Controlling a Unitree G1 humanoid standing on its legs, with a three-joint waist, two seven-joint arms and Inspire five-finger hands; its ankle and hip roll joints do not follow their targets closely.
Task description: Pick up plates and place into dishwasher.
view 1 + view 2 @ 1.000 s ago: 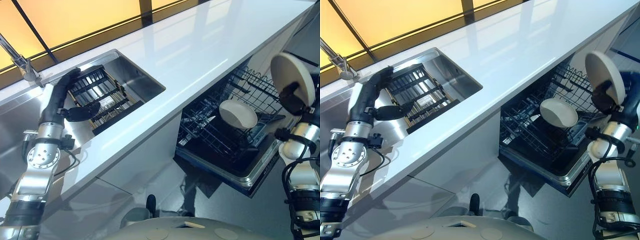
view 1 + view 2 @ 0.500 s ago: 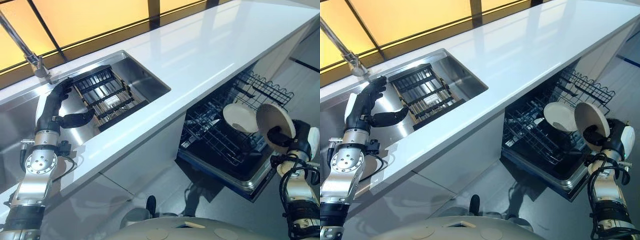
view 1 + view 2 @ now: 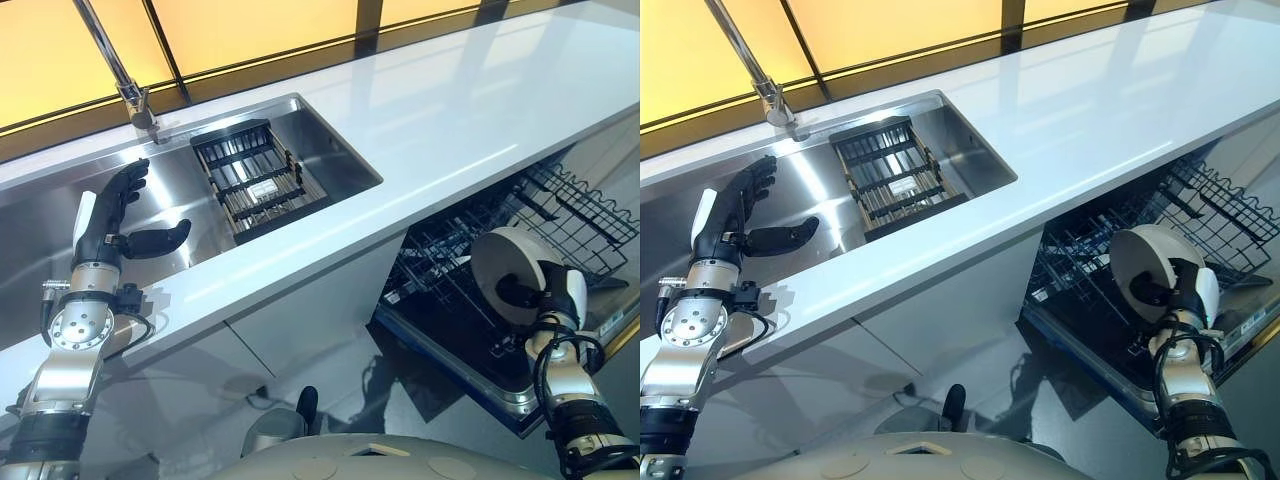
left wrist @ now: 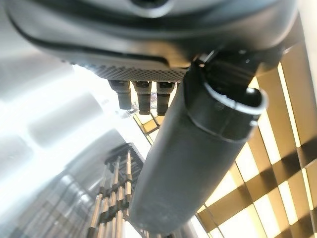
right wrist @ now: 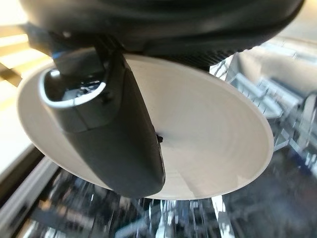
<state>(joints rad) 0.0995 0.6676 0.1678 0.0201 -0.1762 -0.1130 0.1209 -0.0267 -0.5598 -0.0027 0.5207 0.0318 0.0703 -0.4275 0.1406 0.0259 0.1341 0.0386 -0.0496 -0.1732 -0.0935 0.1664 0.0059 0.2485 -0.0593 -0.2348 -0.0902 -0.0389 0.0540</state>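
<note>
right hand (image 3: pixel 548 296) gripping a white plate (image 3: pixel 505 268) over the open dishwasher rack (image 3: pixel 560 215), left hand (image 3: pixel 118 222) hovering over the sink (image 3: pixel 330 150), fingers open

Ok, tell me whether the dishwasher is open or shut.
Open: the dishwasher door is down and its wire rack is pulled out under the counter.

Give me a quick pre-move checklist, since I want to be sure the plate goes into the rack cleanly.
1. Plate gripped by right hand: ok, thumb across its face.
2. Dishwasher rack pulled out: ok.
3. Plate over the rack: ok.
4. Free slot under the plate: cannot tell, plate hides it.
5. Left hand away from the dishwasher: ok, open above the sink.
</note>
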